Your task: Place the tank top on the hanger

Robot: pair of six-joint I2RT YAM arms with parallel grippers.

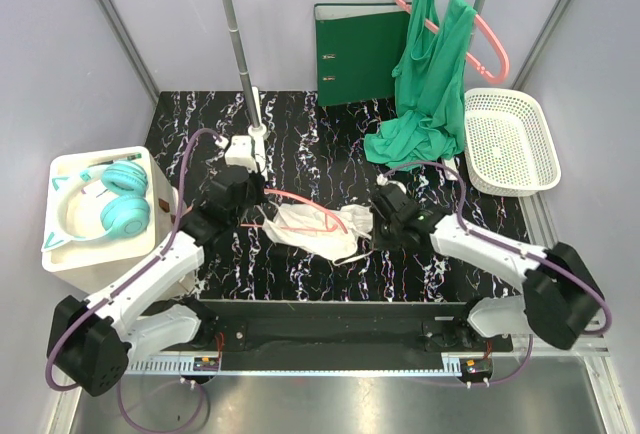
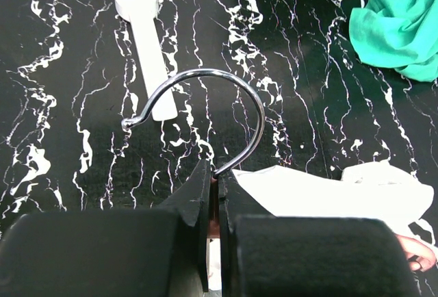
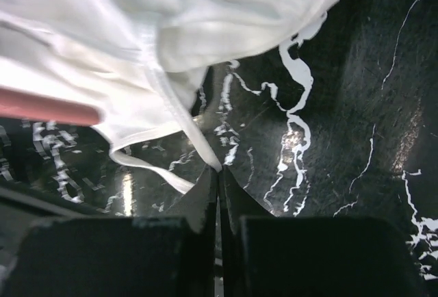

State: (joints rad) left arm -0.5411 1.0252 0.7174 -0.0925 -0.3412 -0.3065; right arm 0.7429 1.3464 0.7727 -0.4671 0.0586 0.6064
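Pinches the crosswise-lying hanger (image 2: pixel 239 81) by its neck in the left gripper (image 2: pixel 217 177) just left of the tank top (image 1: pixel 318 226), nips a strap (image 3: pixel 194 136) in the right gripper (image 3: pixel 219 174) at the tank top's right edge.

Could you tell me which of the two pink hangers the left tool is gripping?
The thin light-pink hanger by the white tank top; the thicker salmon hanger hangs at the back with green cloth.
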